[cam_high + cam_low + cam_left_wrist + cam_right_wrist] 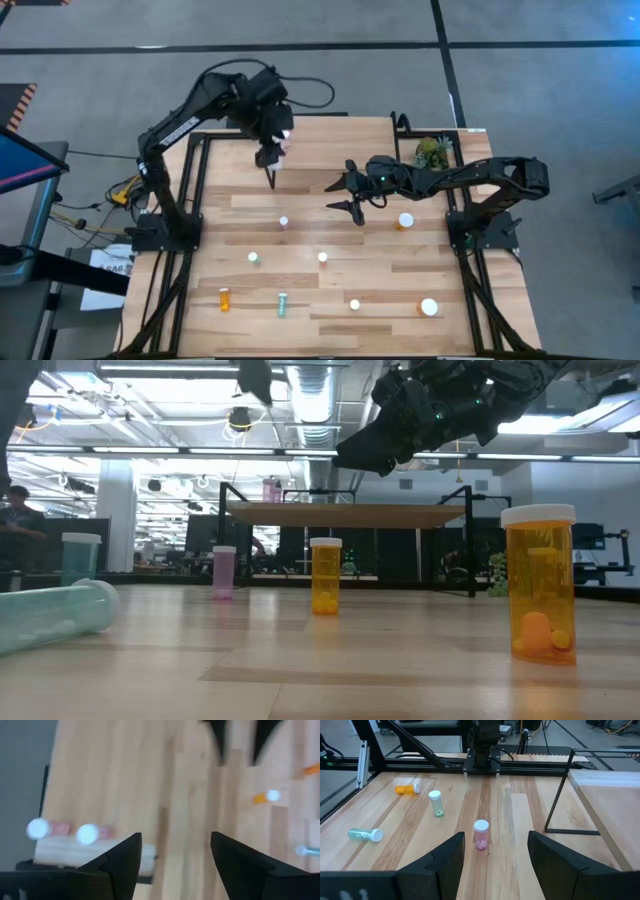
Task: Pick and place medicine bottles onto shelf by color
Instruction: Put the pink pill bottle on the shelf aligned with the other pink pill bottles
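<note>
My left gripper (271,168) hangs open and empty above the light-wood shelf (330,150) at the table's far side. Two pink bottles (87,833) stand on the shelf near its white strip (65,855). My right gripper (338,197) is open and empty, raised over the table by the shelf's near edge, pointing toward the table's left. A pink bottle (481,834) stands upright on the table ahead of its fingers. Teal (254,258) and orange (322,258) bottles stand on the tabletop. A wide orange bottle (405,221) stands to the right.
An orange bottle (225,298) and a teal one (283,305) lie on their sides near the front edge. Another wide orange bottle (429,308) stands at the front right. A small green plant (432,152) sits at the far right. The shelf's black legs (555,805) rise from the table.
</note>
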You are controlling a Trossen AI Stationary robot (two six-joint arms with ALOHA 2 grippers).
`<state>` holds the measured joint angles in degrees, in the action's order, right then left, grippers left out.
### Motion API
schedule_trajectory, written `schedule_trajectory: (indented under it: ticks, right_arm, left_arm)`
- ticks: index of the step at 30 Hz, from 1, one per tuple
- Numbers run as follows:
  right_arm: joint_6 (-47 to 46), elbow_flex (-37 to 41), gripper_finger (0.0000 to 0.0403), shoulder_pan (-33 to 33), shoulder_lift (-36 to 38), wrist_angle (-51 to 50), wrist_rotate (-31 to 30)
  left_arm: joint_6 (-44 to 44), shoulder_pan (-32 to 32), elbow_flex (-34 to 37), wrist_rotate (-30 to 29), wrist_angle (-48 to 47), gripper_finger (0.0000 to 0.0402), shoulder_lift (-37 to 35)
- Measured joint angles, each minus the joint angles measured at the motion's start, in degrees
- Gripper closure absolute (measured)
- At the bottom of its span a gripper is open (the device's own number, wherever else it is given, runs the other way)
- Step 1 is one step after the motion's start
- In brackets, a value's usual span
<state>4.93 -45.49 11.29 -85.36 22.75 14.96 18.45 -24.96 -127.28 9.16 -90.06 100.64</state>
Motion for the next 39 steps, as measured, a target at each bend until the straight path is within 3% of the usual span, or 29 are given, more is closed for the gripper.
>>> schedule_trajectory:
  ticks: [4, 10, 15, 20, 25, 33, 39]
  right_arm:
    - [-0.4, 0.0, 0.0163, 0.0, 0.0, 0.0, 0.0]
    - [-0.8, 0.0, 0.0163, 0.0, 0.0, 0.0, 0.1]
    - [-1.9, 0.1, 0.0163, -1.3, 1.2, 0.1, 1.4]
    - [-0.3, 0.0, 0.0163, -3.3, 5.6, -2.7, 1.3]
    - [0.2, 0.0, 0.0163, -5.1, 10.1, -7.9, -1.8]
    - [0.8, 0.0, 0.0163, -5.3, 13.1, -11.3, -2.3]
    - [1.6, 0.0, 0.0163, -5.1, 13.0, -11.2, -2.3]
  left_arm:
    - [-3.4, 7.2, 0.0, -1.7, 0.0, 0.0177, -3.3]
    - [-11.6, 20.1, 0.2, -9.4, 0.1, 0.0177, -5.6]
    - [-16.0, 29.3, 6.2, -11.5, 1.1, 0.0177, -5.6]
    - [-21.3, 36.6, 15.9, -18.1, 2.3, 0.0178, -6.6]
    - [-22.1, 41.3, 32.0, -20.7, 16.7, 0.0178, -12.8]
    - [-25.3, 41.7, 60.3, -21.1, 43.3, 0.0178, -24.6]
    - [-30.4, 39.8, 70.1, -21.0, 50.7, 0.0178, -26.1]
